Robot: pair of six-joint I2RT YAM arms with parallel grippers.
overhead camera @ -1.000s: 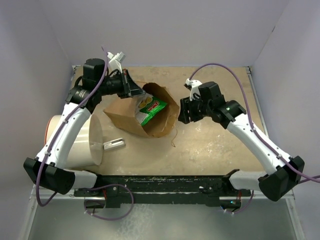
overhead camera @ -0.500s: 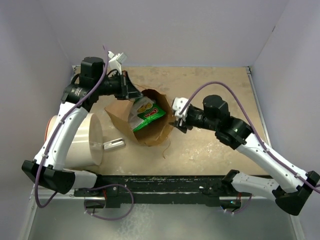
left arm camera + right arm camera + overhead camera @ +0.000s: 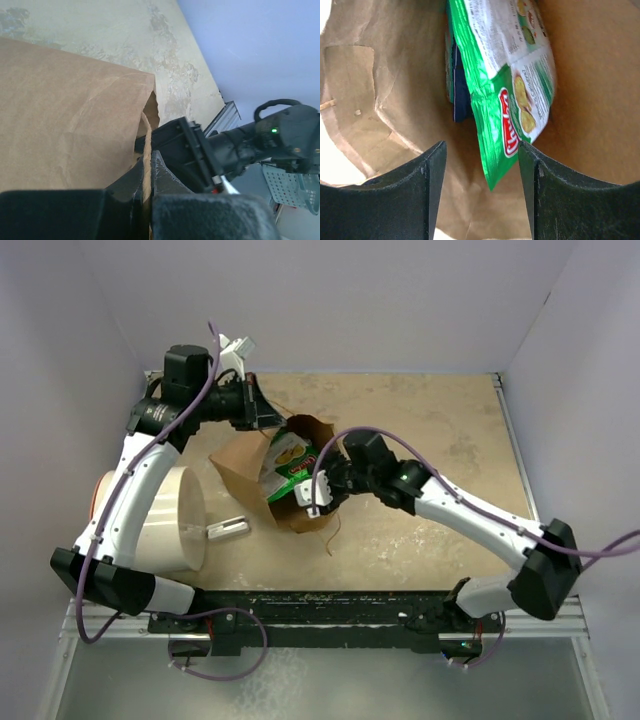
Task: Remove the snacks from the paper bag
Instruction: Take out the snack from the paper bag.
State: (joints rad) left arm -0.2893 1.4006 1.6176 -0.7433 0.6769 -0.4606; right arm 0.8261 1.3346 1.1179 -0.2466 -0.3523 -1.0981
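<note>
Bag position: the paper bag (image 3: 240, 468) lies on its side on the counter (image 3: 430, 430), mouth turned toward the right arm.
Left pincer (image 3: 270, 424): pressed together on the bag's upper rim beside a handle.
Right pincer (image 3: 481, 150): spread, at the mouth, gripping nothing.
Packet axis: the green packet (image 3: 505, 95) sits in the bag, lengthwise along its depth, one corner pointing between the fingers (image 3: 432, 190).
Behind it: a blue packet (image 3: 461, 95), deeper in.
Room: paper walls flank both fingers; the white cylinder (image 3: 165, 530) stands just left of the bag.

Left claw (image 3: 266, 420) pinched closed; right claw (image 3: 482, 155) spread apart.
</note>
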